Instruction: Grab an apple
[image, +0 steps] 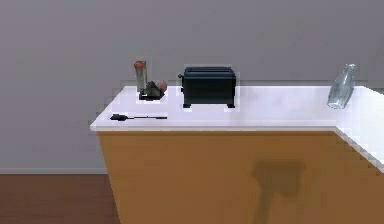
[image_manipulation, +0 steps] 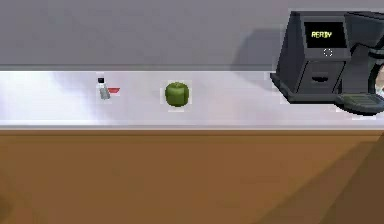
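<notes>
One green apple (image_manipulation: 177, 95) sits on the white countertop (image_manipulation: 60, 108), left of the black coffee machine (image_manipulation: 322, 60) and well apart from it. The machine's small display is lit. A small grey item with a dark top (image_manipulation: 102, 88) stands farther left of the machine, beyond the apple. Brown cabinet front (image_manipulation: 190, 180) runs below the machine. Gripper state: cannot tell.

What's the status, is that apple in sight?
Green apple on the white counter, arm side view. Small bottle-like thing apart on its left, dark coffee machine apart on its right. Nothing right against the apple.
</notes>
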